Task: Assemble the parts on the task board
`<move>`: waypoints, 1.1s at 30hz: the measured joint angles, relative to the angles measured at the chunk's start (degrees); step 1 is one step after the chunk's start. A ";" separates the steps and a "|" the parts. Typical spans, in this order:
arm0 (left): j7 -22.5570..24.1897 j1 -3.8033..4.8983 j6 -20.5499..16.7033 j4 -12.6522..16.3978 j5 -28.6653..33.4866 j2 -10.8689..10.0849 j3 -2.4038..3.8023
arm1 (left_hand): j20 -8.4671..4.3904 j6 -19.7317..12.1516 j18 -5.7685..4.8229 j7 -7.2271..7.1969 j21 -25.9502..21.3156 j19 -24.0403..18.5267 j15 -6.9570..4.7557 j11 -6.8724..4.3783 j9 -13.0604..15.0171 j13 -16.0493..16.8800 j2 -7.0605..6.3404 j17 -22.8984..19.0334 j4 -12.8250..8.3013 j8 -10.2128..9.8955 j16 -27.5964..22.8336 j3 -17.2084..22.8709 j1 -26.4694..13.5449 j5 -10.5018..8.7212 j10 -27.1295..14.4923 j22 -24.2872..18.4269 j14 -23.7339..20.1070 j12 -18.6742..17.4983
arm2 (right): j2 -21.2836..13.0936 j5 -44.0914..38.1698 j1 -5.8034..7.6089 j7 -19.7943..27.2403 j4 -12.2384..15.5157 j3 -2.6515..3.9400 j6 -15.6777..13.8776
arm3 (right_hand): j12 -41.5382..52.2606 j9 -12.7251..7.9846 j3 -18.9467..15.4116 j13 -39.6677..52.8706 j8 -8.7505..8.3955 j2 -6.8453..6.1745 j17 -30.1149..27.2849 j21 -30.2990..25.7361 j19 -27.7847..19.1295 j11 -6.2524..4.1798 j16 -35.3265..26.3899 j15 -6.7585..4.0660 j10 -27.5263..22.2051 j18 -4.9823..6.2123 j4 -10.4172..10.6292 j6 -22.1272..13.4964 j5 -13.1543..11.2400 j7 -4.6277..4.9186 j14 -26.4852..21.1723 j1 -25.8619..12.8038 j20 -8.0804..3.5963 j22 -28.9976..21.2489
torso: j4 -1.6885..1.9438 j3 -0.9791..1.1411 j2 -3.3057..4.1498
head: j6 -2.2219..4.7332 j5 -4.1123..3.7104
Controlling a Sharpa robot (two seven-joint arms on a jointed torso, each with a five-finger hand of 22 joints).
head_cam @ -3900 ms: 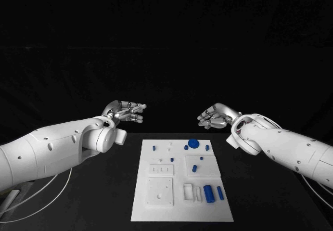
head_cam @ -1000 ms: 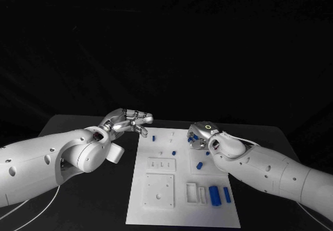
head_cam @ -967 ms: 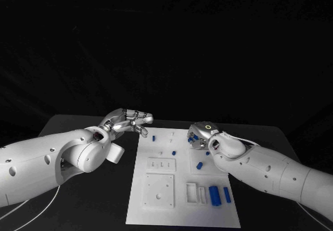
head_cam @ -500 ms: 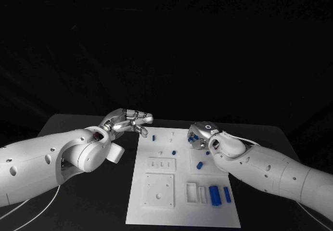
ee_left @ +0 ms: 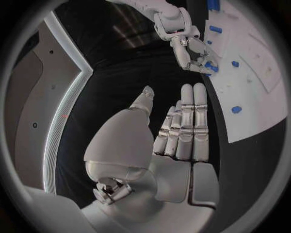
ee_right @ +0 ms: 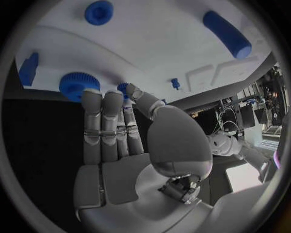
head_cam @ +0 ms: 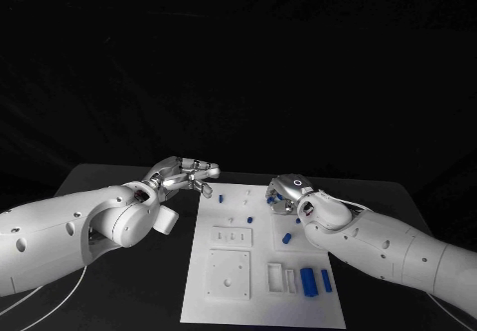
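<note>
A: Head view first. We log the task board [head_cam: 260, 262] lying flat in the middle of the black table [head_cam: 119, 178]. Near its front edge two blue cylinders [head_cam: 308, 281] lie side by side, next to a white block [head_cam: 271, 274]. A short blue peg [head_cam: 286, 238] lies mid-board, and small blue parts [head_cam: 220, 198] stand toward the far edge.

B: And the hands?

A: The left hand [head_cam: 186, 172] hangs over the table just beside the board's far left corner, fingers curled loosely, nothing in them that we can see. The right hand [head_cam: 285, 191] is down at the board's far right corner, its fingers turned under against blue pieces there (grip hidden by the hand's back, so we cannot tell if anything is held).

B: Left wrist view?

A: The left hand [ee_left: 182, 128] shows its fingers straight and pressed together, thumb apart, holding nothing. Beyond it the right hand [ee_left: 193, 53] has its fingertips on a blue part at the board's edge.

B: Right wrist view?

A: The right hand [ee_right: 115, 131] has fingers extended side by side, with fingertips [ee_right: 91, 94] touching a blue toothed wheel [ee_right: 77, 83] that sits on the board near its edge. The thumb reaches toward a second small blue piece [ee_right: 123, 88]. We cannot tell touch from pinch. A blue round knob [ee_right: 99, 11] and a blue cylinder [ee_right: 227, 34] lie further in.
</note>
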 measured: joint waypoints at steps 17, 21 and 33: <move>-0.21 0.00 0.05 -0.24 -0.01 0.47 0.00 | 0.00 0.00 -0.14 0.00 0.00 0.00 0.19 0.00 0.00 0.00 0.00 0.01 0.00 0.00 0.00 0.00 0.00 0.00 0.00 -0.08 -0.19 0.00 | 4.49 -2.16 0.70 -4.01 0.28 0.21 -4.35 | -0.02 1.74 0.40 0.07 -0.20 0.13 0.07 -2.22 0.61 -0.01 -0.01 0.01 0.01 -0.81 0.05 0.02 -0.04 -0.04 0.01 0.16 -0.61 4.02 | 0.11 -0.07 0.23 | 1.21 -0.31; -0.30 0.00 0.06 -0.31 -0.01 0.72 0.00 | 0.00 0.00 -0.37 0.00 0.00 0.00 0.19 0.00 0.00 0.00 0.00 0.01 0.00 0.00 0.00 0.00 0.00 0.00 0.00 -0.08 -0.19 0.00 | 5.76 -2.65 0.70 -4.60 -0.54 0.21 -4.76 | -0.03 2.05 0.40 0.07 -0.36 0.13 0.07 -2.68 0.80 -0.01 -0.01 0.01 0.01 -0.89 0.05 0.02 0.17 -0.03 0.01 0.16 -0.80 4.60 | 0.19 -0.07 0.26 | 1.25 -0.38; -0.54 0.00 0.14 -0.56 -0.01 1.04 0.00 | 0.00 0.00 -0.38 0.00 0.00 0.00 0.19 0.00 0.00 0.00 0.00 -0.04 0.00 0.00 0.00 0.00 0.00 0.00 0.00 -0.08 -0.19 0.00 | 8.36 -3.68 0.40 -5.61 -3.48 0.22 -5.47 | -0.09 1.96 0.39 0.07 -0.49 0.11 0.06 -4.30 1.41 -0.01 -0.02 0.02 0.01 -0.98 0.05 -0.01 0.17 -0.02 0.02 0.16 -0.81 6.51 | 0.14 -0.08 0.32 | 1.43 -0.11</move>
